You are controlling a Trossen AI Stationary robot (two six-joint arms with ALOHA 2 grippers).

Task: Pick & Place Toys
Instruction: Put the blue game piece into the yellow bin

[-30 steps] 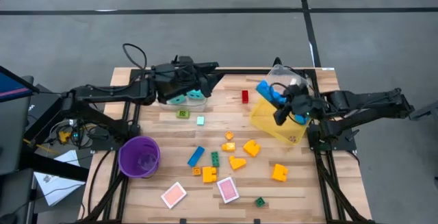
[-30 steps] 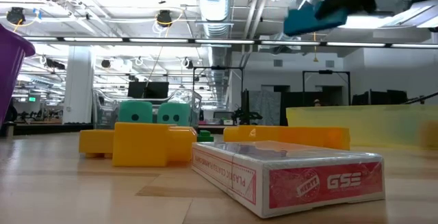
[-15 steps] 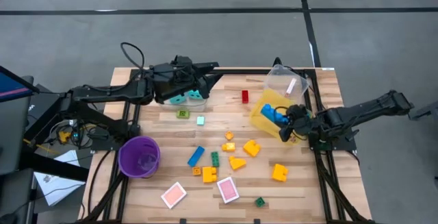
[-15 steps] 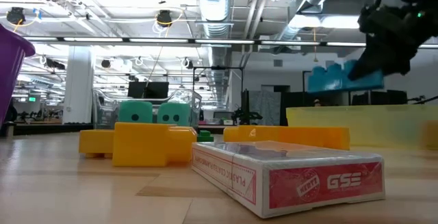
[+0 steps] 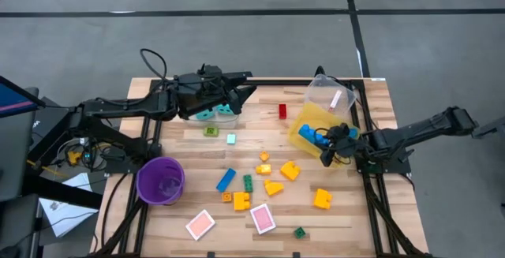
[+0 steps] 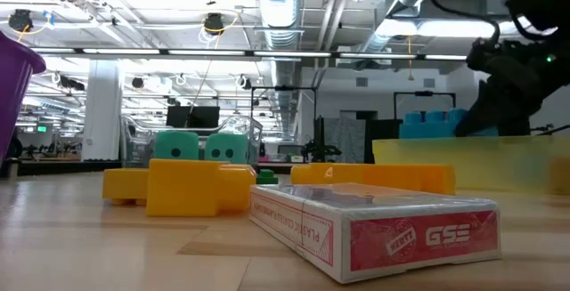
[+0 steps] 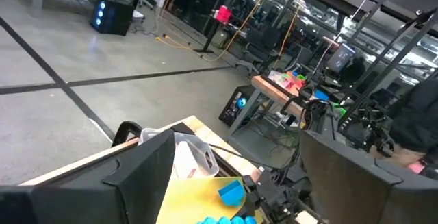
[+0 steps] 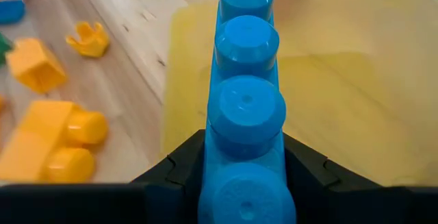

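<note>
Your right gripper (image 5: pixel 326 143) is clamped on the long blue studded plastic brick (image 8: pixel 245 107), just above the rim of the yellow plastic bin (image 5: pixel 304 141), brick's long axis pointing straight ahead from the fingers; left gripper (image 5: pixel 237 96), fingers apart, waits over the cyan dice (image 5: pixel 215 113).

Blue brick (image 8: pixel 245 107), yellow bin (image 5: pixel 306 129), purple cup (image 5: pixel 161 181), pink cards (image 5: pixel 262 218).

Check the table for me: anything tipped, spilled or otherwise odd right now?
No: the yellow bin stands upright near the table's right edge, mouth facing up. The right gripper holds a blue brick at that opening. Nothing looks broken.
</note>
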